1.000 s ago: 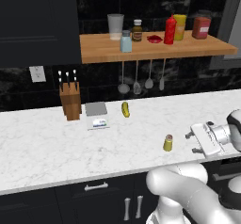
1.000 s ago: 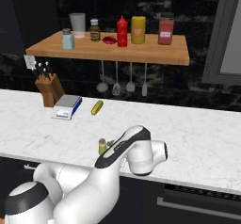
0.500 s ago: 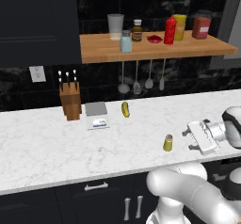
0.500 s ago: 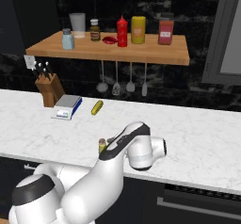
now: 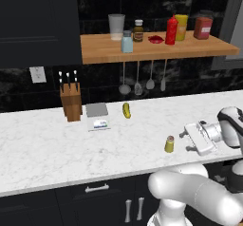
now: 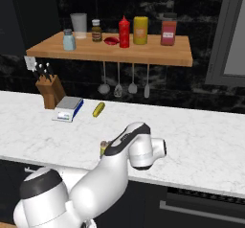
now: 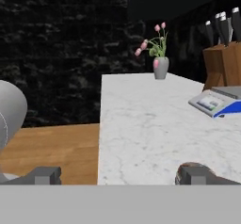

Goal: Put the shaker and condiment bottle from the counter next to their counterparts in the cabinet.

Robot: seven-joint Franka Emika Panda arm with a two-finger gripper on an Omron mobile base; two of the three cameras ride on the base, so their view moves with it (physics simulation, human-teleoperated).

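Observation:
The olive-yellow shaker (image 5: 169, 144) stands upright near the front edge of the white marble counter (image 5: 47, 149). In the right base view the shaker (image 6: 103, 147) peeks out behind my arm. My gripper (image 5: 187, 140) hovers just right of the shaker, pointing at it, open and empty. Its fingertips (image 7: 45, 175) stand wide apart in the hand view. The red condiment bottle (image 5: 171, 30) stands on the wooden shelf (image 5: 156, 50), beside the wide yellow bottle (image 5: 181, 27). The pale blue shaker (image 5: 126, 42) stands further left on the shelf.
A knife block (image 5: 71, 101), a scale (image 5: 98, 117) and a yellow pickle-like thing (image 5: 126, 109) sit at the back of the counter. Utensils (image 5: 142, 82) hang under the shelf. A red boxy jar (image 5: 203, 28) stands at the shelf's right end. A flower vase (image 7: 160, 67) sits far along the counter.
My hand has shifted slightly left, towards the shaker. The shaker and the things on the shelf have not moved.

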